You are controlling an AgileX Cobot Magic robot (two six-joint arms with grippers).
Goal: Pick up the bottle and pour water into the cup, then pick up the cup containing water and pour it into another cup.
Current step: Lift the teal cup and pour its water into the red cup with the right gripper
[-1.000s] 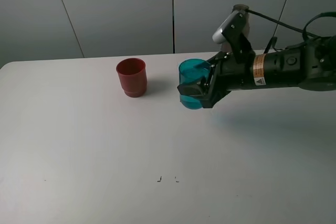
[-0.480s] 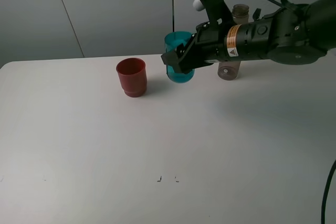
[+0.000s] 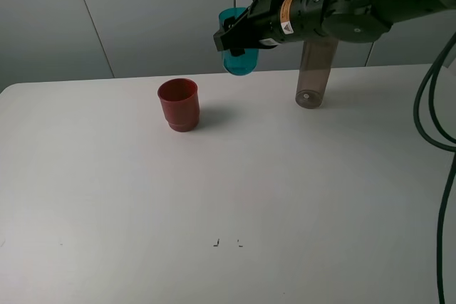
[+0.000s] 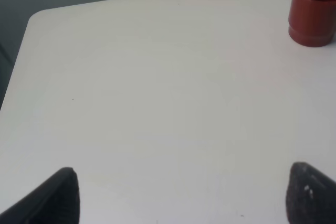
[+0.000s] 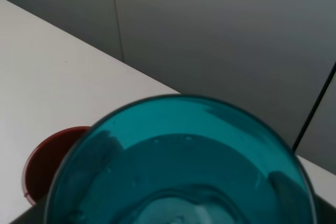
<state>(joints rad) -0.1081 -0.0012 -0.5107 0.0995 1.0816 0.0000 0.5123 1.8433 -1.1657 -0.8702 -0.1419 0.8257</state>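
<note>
The bottle [image 3: 315, 76] stands at right; the right tool [image 3: 234, 37] pinches the teal cup [image 3: 239, 63] aloft, upper centre; pouring into the red-brown cup [image 3: 179, 105] remains, I'd say.

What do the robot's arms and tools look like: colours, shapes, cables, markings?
The right arm is a thick black cylinder with an orange-and-white label; black cables trail from it. The right tool and left tool are black too.

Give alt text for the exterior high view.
The right pincer holds the teal cup in the air, up and to the right of the red-brown cup standing on the white table. A grey-brown bottle stands further right, partly behind the arm.
</note>
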